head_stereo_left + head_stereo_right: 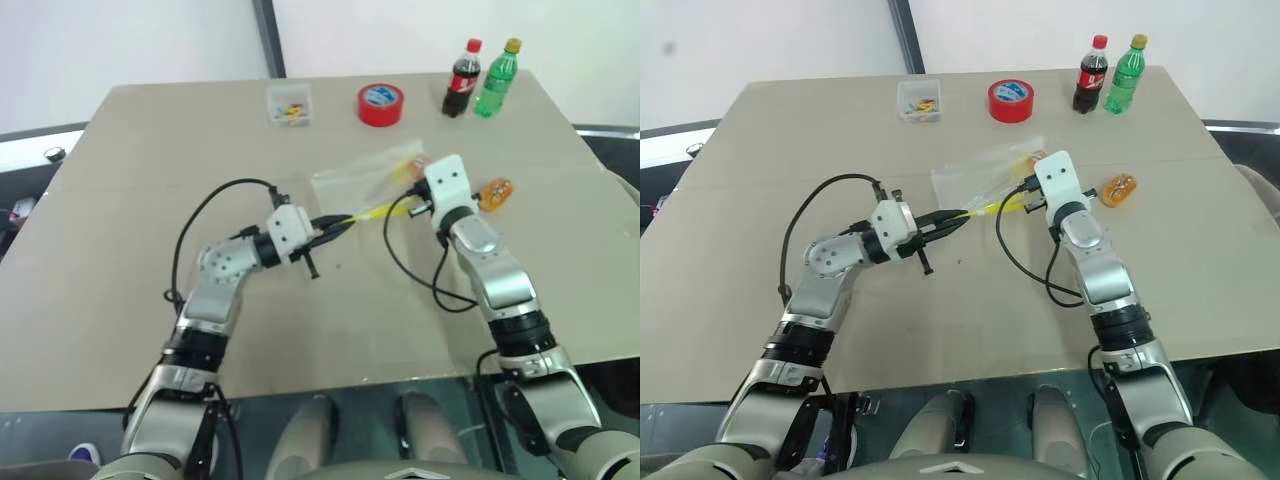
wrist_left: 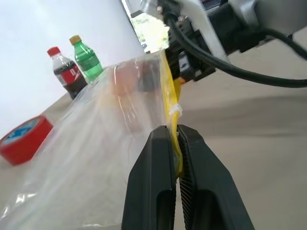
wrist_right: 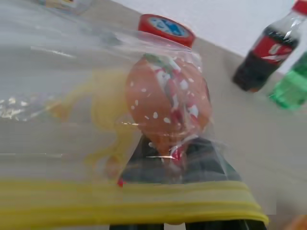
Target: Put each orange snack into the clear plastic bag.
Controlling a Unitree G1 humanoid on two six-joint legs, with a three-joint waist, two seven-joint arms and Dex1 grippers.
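The clear plastic bag (image 1: 352, 182) lies mid-table, its yellow seal strip (image 2: 169, 103) stretched between my two arms. My left gripper (image 2: 175, 136) is shut on that strip, at the bag's left end (image 1: 325, 228). My right gripper (image 3: 168, 148) reaches into the bag's mouth from the right and is shut on one orange snack (image 3: 168, 103), a speckled bun that shows through the plastic (image 1: 418, 163). The fingers are partly hidden by the strip and the wrist mount. A second orange snack (image 1: 497, 191) lies on the table just right of the right wrist.
A red tape roll (image 1: 381, 104), a cola bottle (image 1: 463, 79) and a green bottle (image 1: 497, 78) stand along the far edge. A small clear box (image 1: 289, 105) sits at the far left of them. Black cables loop beside both wrists.
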